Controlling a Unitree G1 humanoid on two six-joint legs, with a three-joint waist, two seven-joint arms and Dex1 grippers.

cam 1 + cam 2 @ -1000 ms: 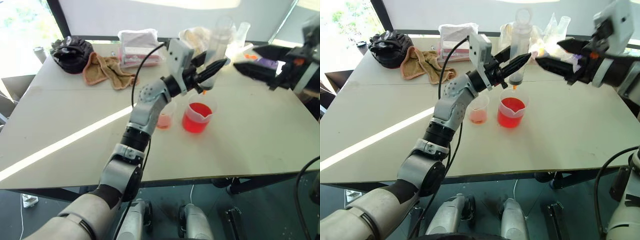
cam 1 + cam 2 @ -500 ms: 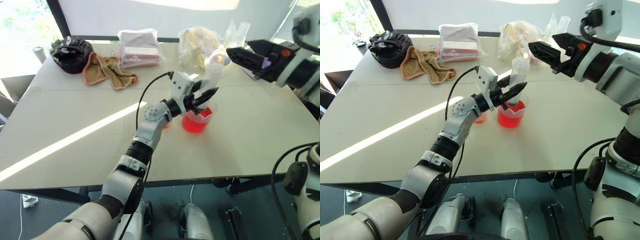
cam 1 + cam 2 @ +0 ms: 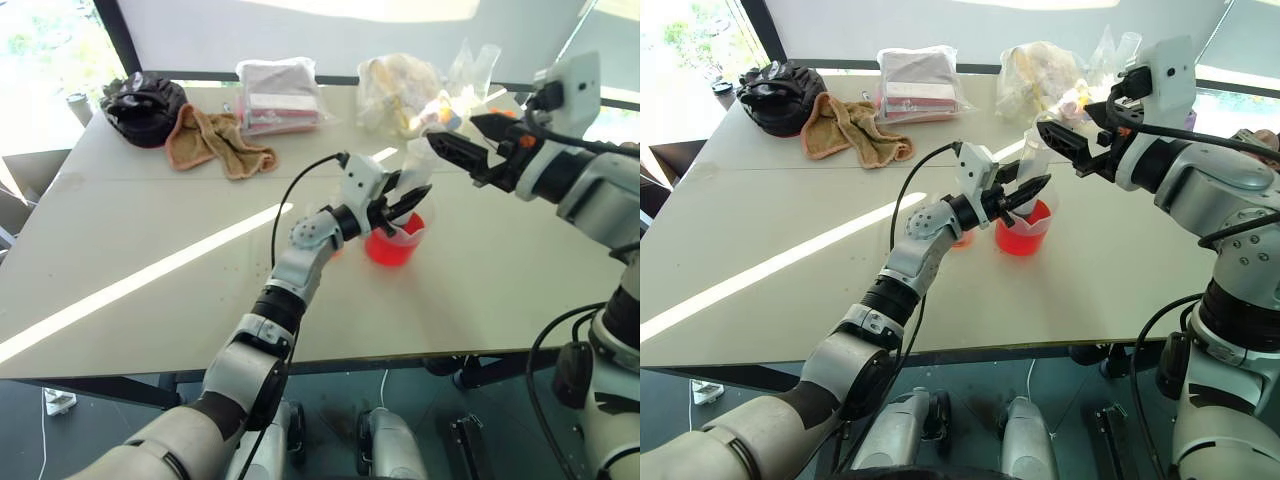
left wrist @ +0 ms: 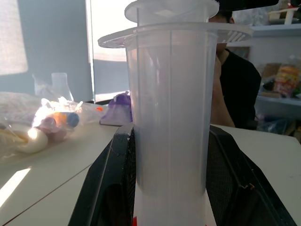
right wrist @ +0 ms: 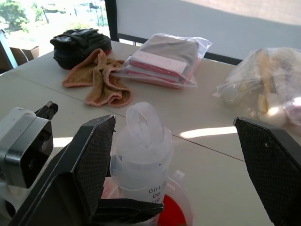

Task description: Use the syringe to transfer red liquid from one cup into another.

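Observation:
My left gripper [image 3: 1025, 190] is shut on the clear syringe [image 3: 1033, 160] and holds it upright over the spouted cup [image 3: 1021, 228] of red liquid [image 5: 171, 214]. Its fingers hide the syringe's tip. In the left wrist view the barrel [image 4: 171, 117] stands between both black fingers [image 4: 108, 188]. My right gripper [image 5: 174, 122] is open, close to the white plunger top [image 5: 141, 120] without touching it. The smaller cup [image 3: 960, 238] stands just left of the beaker, mostly hidden behind my left arm.
At the back of the table lie a brown towel [image 3: 215, 140], a black bag [image 3: 143, 100], a plastic bag of red and white items [image 3: 280, 95] and a clear bag [image 3: 400, 85]. A person [image 4: 230, 94] sits beyond the right end.
My left gripper has come down with the syringe onto the red cup. My right gripper has swung in to the left and down, and is now close to the plunger top.

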